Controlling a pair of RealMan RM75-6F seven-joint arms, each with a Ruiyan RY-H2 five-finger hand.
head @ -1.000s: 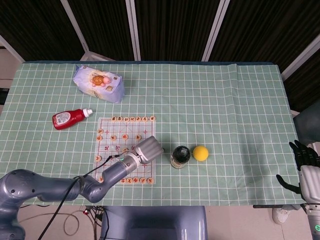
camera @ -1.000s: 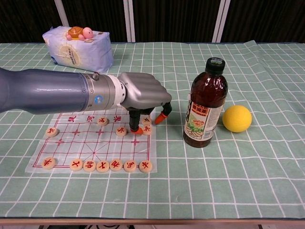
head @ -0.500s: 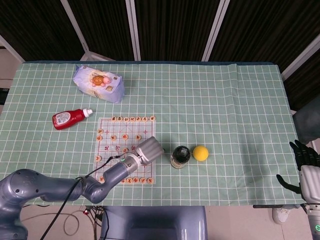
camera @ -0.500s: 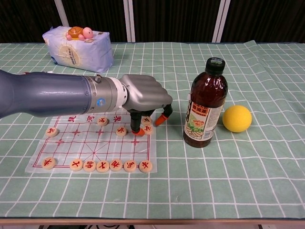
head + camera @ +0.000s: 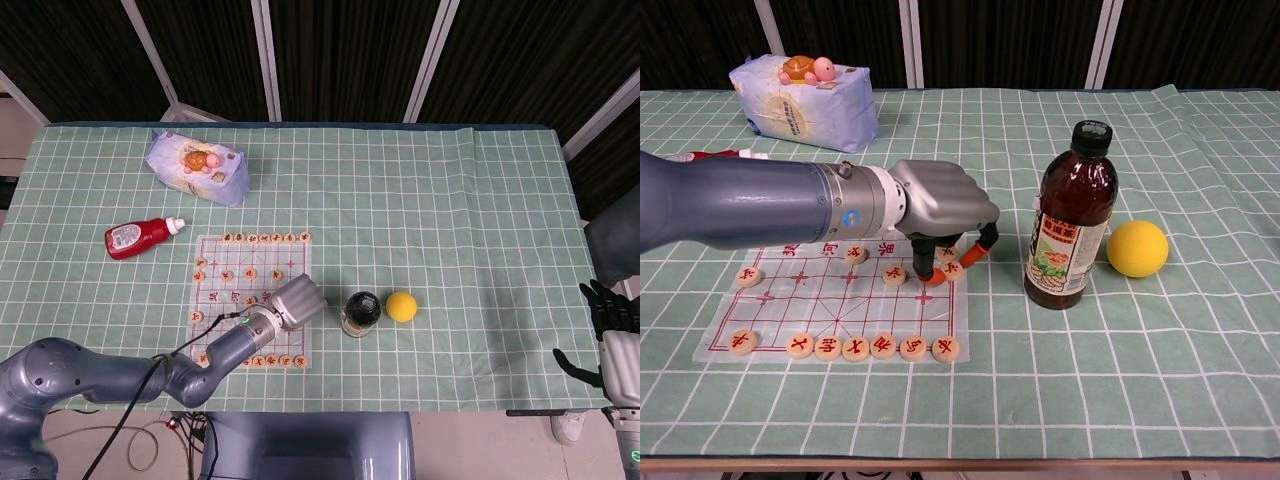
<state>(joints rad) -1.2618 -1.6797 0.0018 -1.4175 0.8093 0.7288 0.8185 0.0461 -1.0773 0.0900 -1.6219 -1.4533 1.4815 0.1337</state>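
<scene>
- Left hand (image 5: 940, 205) hangs over the right side of the chess mat (image 5: 715, 345), palm down, knuckles toward the bottle (image 5: 1070, 215).
- Its orange-tipped fingers (image 5: 928, 274) point down and come to the mat among the pieces; one tip sits at or just beside a piece (image 5: 951, 268) in the middle rows. I cannot tell whether it is pinched or only touched, so the hand's state stays unread.
- The thumb points down at the mat; the finger to its right, toward the bottle, is apart from it.
- Forearm runs in low from the left, nearly level with the table, crossing over the mat's near left part; the near row of pieces (image 5: 855, 348) stays uncovered in the chest view.
- The near row lies in a line along the mat's front edge; looser pieces sit mid-mat.
- Bottle stands upright just right of the mat, with the ball (image 5: 1137, 248) beside it on its right, not touching.
- Pack (image 5: 805, 100) lies at the far left; the red bottle (image 5: 140, 236) lies on its side left of the mat.
- Right hand (image 5: 605, 335) waits past the table's right edge in the head view, fingers apart, holding nothing.
</scene>
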